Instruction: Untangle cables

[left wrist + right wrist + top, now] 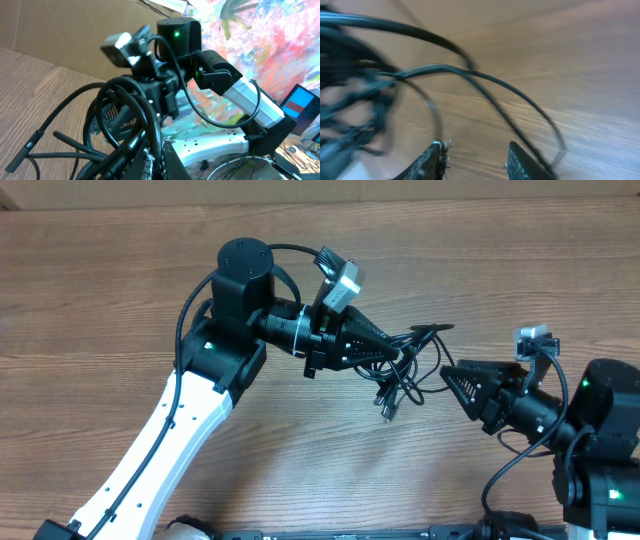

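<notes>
Overhead: left jaws pinch cables (pixel 404 376) (blurred from right wrist).

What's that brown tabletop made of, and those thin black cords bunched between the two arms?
The brown tabletop looks like wood or a wood-pattern laminate: streaky grain runs along it, with a dull, smooth finish. The thin black cords look jacketed in rubber or soft plastic: they bend in loose loops and show a faint sheen. Their core is hidden.
</notes>
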Controlling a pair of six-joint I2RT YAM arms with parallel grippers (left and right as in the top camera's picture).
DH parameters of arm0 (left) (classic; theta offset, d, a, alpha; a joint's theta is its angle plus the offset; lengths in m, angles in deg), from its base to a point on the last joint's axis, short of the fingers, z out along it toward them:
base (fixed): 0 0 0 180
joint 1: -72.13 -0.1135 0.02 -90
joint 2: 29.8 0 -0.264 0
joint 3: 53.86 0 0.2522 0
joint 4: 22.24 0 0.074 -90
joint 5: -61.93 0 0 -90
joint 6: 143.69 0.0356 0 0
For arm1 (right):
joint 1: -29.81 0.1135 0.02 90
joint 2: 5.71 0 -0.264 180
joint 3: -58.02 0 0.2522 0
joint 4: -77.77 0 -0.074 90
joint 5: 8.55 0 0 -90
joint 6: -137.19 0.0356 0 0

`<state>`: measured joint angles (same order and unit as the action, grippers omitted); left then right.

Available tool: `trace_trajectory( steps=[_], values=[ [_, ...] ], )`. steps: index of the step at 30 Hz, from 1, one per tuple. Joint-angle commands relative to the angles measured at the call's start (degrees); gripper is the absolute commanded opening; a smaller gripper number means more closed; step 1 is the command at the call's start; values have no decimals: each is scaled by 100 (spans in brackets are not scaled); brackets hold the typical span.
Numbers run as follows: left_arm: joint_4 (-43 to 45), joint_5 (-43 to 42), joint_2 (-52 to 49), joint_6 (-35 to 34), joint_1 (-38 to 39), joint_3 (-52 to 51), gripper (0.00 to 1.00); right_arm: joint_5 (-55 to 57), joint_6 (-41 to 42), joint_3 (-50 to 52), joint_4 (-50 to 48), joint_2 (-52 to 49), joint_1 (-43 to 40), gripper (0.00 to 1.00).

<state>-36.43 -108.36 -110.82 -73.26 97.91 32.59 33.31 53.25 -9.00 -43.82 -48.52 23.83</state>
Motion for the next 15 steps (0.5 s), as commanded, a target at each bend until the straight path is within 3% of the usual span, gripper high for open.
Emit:
trace_trajectory(
  steps=[1, 7, 15],
  values=[
    [24, -13, 66, -39, 61, 55, 4, -1172, 9, -83, -343, 20, -15, 38],
    [28, -11, 66, -39, 262, 55, 4, -1467, 2, -83, -717, 20, -15, 39],
    [55, -173, 66, -42, 463, 55, 4, -1060, -219, -83, -780, 20, -15, 39]
  ],
)
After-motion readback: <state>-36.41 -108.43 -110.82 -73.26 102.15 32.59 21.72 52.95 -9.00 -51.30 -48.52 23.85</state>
